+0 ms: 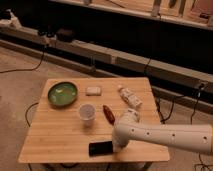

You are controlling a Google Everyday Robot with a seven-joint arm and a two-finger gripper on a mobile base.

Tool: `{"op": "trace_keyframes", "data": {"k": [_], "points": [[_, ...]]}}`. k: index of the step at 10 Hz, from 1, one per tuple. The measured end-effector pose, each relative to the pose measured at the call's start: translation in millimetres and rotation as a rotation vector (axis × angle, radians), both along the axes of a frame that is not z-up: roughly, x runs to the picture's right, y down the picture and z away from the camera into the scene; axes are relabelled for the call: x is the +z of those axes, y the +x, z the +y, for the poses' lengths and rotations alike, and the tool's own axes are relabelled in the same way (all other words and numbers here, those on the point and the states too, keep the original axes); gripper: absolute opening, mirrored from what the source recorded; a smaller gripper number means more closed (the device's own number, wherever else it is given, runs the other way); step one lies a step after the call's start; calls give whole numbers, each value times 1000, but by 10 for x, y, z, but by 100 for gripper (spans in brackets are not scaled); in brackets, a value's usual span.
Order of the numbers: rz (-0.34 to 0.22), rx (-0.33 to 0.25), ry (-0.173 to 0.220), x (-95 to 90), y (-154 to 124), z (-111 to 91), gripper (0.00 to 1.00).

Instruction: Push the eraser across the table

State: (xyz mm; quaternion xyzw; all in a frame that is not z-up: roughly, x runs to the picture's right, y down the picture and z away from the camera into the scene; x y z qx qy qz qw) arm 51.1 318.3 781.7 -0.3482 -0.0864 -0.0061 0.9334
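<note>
- progress looks partial: the eraser (101, 148) lies flat on the worktop (55, 135) close to the near edge, a little right of the middle, with bare planks open to its left, so a good part of the crossing seems left to do.
- contact appears to be made: the pincer (116, 146) sits low at the eraser's right end, touching it or just beside it, under the rounded white head of the arm (165, 136); the arm hides the tips, so it cannot be told whether the pincer is open or closed.
- nothing stands in the strip to the left of the eraser; the remaining push would likely run along the near edge, where a skewed shove could tip the block off.
- eraser: flat, black, rectangular block with rounded corners and a slightly glossy top; it should slide easily on the smooth wood.
- worktop: square, pale bamboo strips running side to side, matte.
- arm: smooth white shell, tube-like, dotted with small dark holes, reaching in from the right.
- green bowl (62, 93): round, shallow, glazed-looking, at the far left.
- cup (87, 113): small, translucent, pale, near the centre.
- whitish pad (93, 90): small soft-edged rectangle beside the bowl.
- dark red oblong (108, 113): narrow, rounded ends, just right of the cup.
- pale bottle-like thing (130, 96): lying on its side at the far right.
</note>
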Motion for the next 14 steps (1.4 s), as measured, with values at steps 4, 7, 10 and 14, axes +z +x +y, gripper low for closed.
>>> {"op": "trace_keyframes", "data": {"k": [4,7,10,14], "points": [[-19,-36,-8,22,-256,13,10],[-27,-53,-3,45,-413,-14,10],[-39,-64,-1,54,-567,-25,10],[-39,-77,-2,36,-652,-35,10]]}}
